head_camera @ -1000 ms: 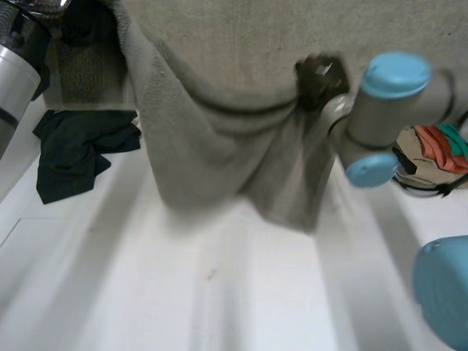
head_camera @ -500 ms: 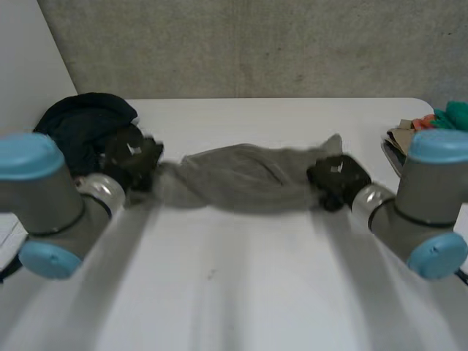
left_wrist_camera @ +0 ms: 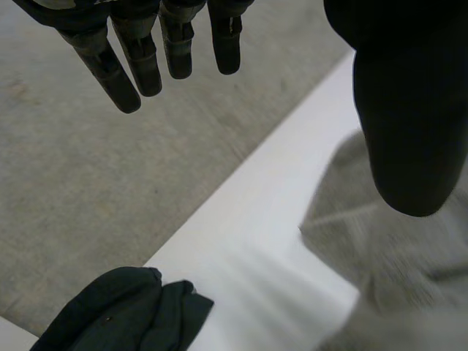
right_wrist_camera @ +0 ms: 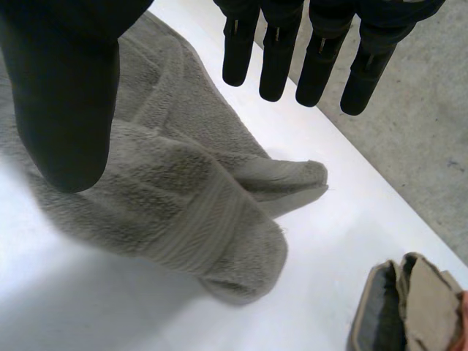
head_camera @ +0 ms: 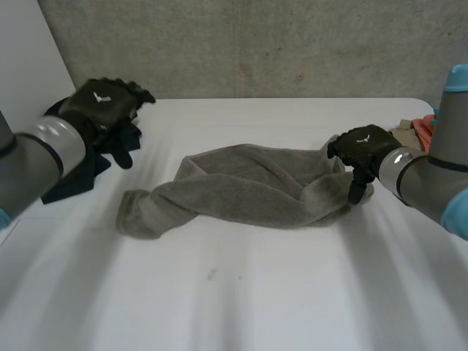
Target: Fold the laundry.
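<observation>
left robot hand — fingers straight | right robot hand — fingers straight

White table, grey concrete wall behind

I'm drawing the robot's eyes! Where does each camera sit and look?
Head view: behind the arms, down onto the table; left hand, right hand show.
Left wrist view: on that wrist, past its fingers toward the dark garment.
Right wrist view: on that wrist, past its fingers onto the grey towel.
All share the towel.
</observation>
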